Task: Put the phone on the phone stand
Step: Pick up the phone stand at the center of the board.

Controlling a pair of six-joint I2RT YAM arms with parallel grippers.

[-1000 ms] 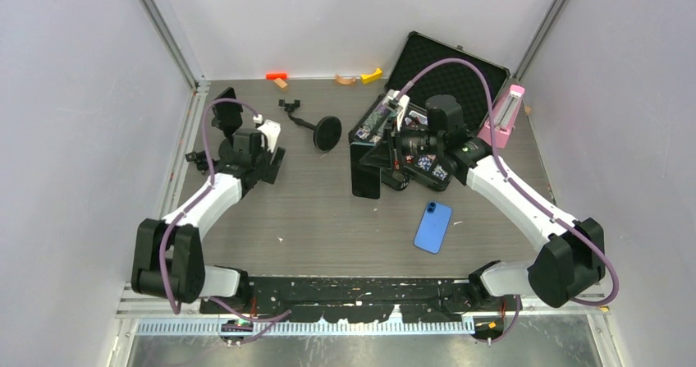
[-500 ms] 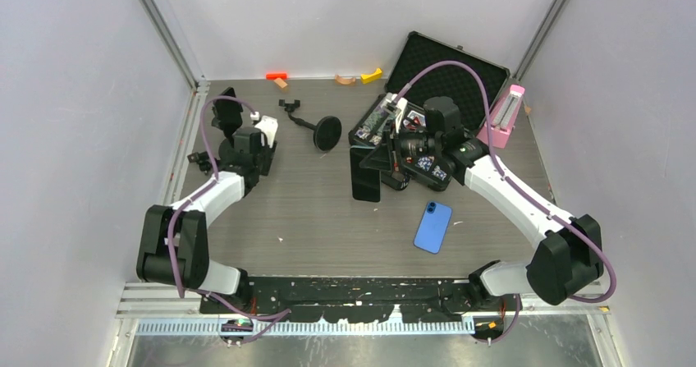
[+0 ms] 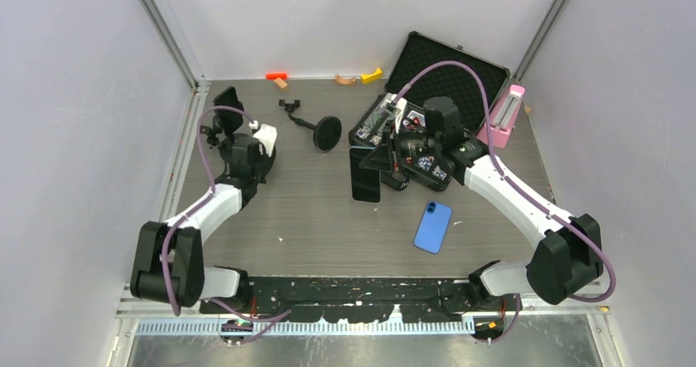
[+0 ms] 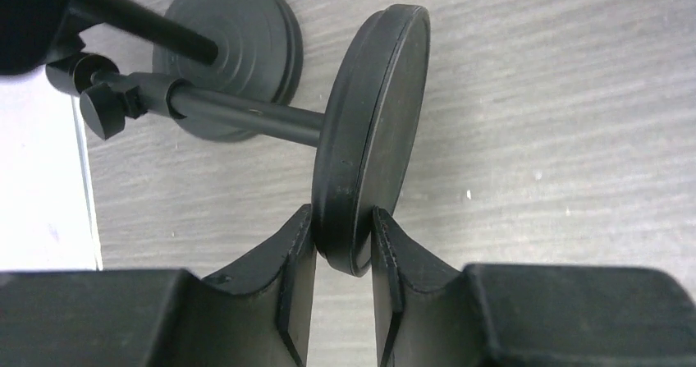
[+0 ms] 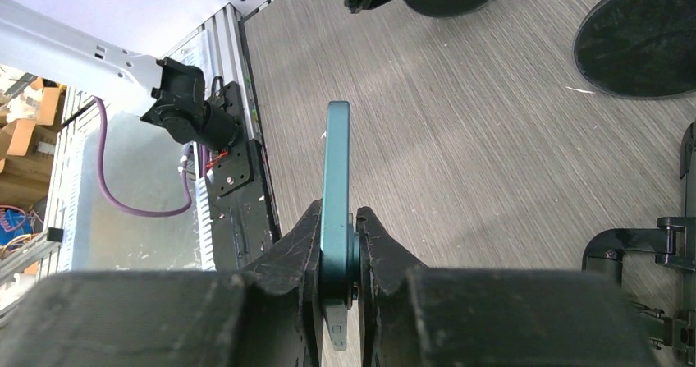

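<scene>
My right gripper [image 5: 336, 215] is shut on a dark teal phone [image 5: 336, 153], held on edge above the table. From above, this phone [image 3: 365, 174] shows as a dark upright slab at the table's middle, with the right gripper [image 3: 386, 166] beside it. My left gripper [image 4: 343, 219] is shut on the rim of a black phone stand's round base [image 4: 373, 129], which stands on edge with its rod running left. In the top view the left gripper [image 3: 246, 149] is at the far left, and the stand's holder [image 3: 227, 104] rises behind it.
A second black stand [image 3: 327, 133] lies on its side between the arms; its base [image 4: 234, 51] faces away from my left wrist. A blue phone [image 3: 432, 227] lies flat at front right. An open black case [image 3: 447, 63] and a pink holder [image 3: 505, 116] are at back right.
The left jaws have closed from wide apart onto the stand's base, and the left wrist has turned and shifted slightly toward the front. The right arm and its phone have not moved.
</scene>
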